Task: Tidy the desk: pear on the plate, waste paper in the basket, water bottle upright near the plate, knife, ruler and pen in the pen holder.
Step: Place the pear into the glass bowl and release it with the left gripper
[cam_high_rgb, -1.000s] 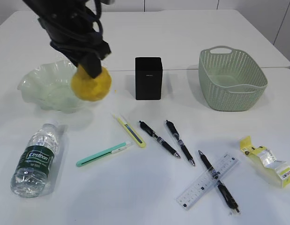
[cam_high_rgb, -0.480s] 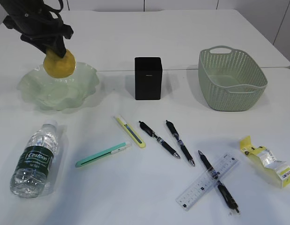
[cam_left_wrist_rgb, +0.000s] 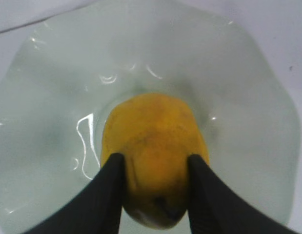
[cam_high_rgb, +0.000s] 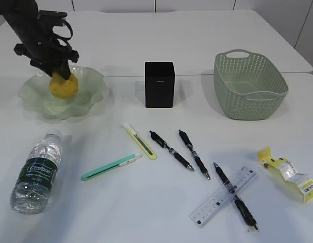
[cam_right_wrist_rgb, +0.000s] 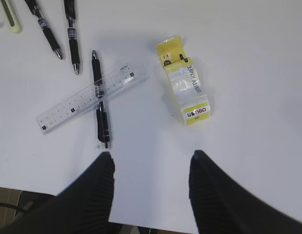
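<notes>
the pear [cam_left_wrist_rgb: 153,156] is pinched between the fingers of the left gripper [cam_left_wrist_rgb: 155,192] and is held low inside the plate [cam_left_wrist_rgb: 53,97], directly beneath the gripper; whether its underside already rests on the glass cannot be told. if the jaws are spread while the pear is tilted or off the plate's middle, it could roll toward the wavy rim. the thin dish could also be pushed or tipped if the gripper is pressed further down. the right gripper [cam_right_wrist_rgb: 148,170] is held spread and empty above the tabletop [cam_right_wrist_rgb: 248,58], with the ruler [cam_right_wrist_rgb: 90,100], a crossing pen [cam_right_wrist_rgb: 99,102] and the waste paper [cam_right_wrist_rgb: 185,87] just ahead of it.
</notes>
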